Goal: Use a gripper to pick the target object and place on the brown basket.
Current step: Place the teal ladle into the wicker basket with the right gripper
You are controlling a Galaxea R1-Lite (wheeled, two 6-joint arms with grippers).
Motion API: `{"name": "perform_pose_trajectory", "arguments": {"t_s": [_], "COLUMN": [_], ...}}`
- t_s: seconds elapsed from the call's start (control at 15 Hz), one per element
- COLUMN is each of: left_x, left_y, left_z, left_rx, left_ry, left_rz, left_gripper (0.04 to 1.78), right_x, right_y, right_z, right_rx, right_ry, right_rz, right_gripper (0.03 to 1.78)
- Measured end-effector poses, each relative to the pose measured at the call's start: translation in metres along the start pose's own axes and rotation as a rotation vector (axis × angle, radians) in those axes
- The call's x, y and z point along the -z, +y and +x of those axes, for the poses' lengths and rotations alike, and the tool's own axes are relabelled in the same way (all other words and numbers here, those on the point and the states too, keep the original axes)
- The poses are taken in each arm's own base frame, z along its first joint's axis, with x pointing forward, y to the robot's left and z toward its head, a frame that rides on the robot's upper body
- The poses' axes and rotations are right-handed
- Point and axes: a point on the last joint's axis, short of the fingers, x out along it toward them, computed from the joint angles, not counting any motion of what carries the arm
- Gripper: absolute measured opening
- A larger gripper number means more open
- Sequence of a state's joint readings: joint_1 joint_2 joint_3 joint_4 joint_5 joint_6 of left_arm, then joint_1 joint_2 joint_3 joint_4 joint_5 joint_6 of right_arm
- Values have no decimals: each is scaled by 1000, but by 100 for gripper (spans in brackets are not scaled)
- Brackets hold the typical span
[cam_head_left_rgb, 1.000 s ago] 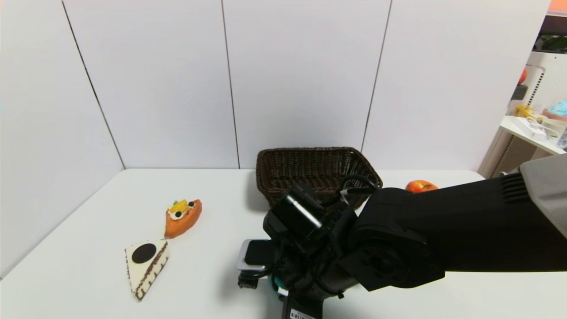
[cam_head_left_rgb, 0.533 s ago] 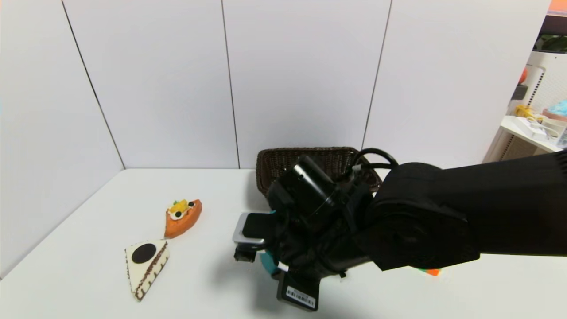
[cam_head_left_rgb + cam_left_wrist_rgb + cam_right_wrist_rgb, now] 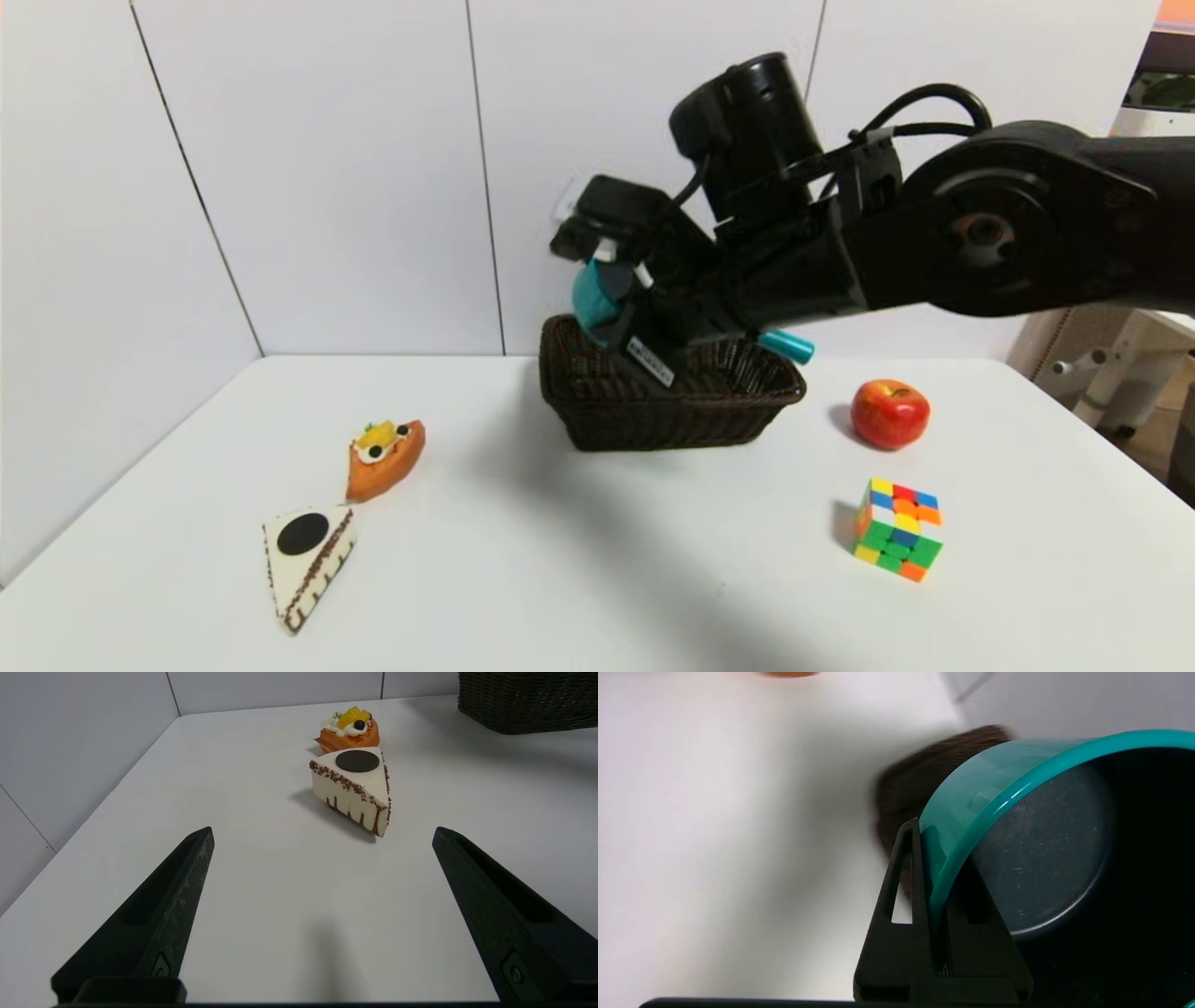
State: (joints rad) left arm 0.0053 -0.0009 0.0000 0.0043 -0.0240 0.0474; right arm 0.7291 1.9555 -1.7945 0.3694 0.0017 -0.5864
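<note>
My right gripper (image 3: 616, 322) is shut on the rim of the teal saucepan (image 3: 594, 294) and holds it tilted in the air over the brown basket (image 3: 653, 422). The teal handle (image 3: 789, 346) sticks out over the basket's right side. In the right wrist view the gripper (image 3: 936, 849) pinches the pan wall, one finger outside and one inside the dark grey saucepan (image 3: 1041, 858), with the basket (image 3: 915, 779) blurred behind. My left gripper (image 3: 322, 833) is open and empty, low over the table's left front, out of the head view.
A red apple (image 3: 890, 413) and a multicoloured puzzle cube (image 3: 898, 529) lie right of the basket. An orange tart (image 3: 385, 457) and a white cake slice (image 3: 308, 560) lie on the left; the slice (image 3: 357, 788) is just ahead of my left gripper.
My right arm has lifted the saucepan from the table's front middle up and back to above the basket. The apple and the cube, hidden by the arm before, now show.
</note>
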Motion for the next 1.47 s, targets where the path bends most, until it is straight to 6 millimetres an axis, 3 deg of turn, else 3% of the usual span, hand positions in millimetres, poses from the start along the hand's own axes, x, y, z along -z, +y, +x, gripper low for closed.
{"name": "perform_pose_trajectory", "arguments": {"t_s": [0.2, 0.53, 0.6, 0.87, 1.2, 1.33, 1.47], "left_x": [0, 0, 0, 0, 0, 0, 0], "left_y": [0, 0, 0, 0, 0, 0, 0], "left_z": [0, 0, 0, 0, 0, 0, 0], "left_rx": [0, 0, 0, 0, 0, 0, 0], "left_ry": [0, 0, 0, 0, 0, 0, 0], "left_rz": [0, 0, 0, 0, 0, 0, 0], "left_gripper": [169, 169, 169, 169, 169, 169, 169], "right_x": [18, 55, 61, 79, 78, 76, 79], "right_y": [-33, -48, -48, -48, -51, -56, -62], "right_z": [24, 89, 98, 117, 104, 80, 42], "right_rx": [86, 138, 140, 127, 132, 142, 146], "right_ry": [12, 29, 37, 84, 95, 104, 146], "right_rz": [10, 40, 46, 56, 74, 110, 195], "right_gripper": [13, 13, 20, 81, 124, 135, 143]}}
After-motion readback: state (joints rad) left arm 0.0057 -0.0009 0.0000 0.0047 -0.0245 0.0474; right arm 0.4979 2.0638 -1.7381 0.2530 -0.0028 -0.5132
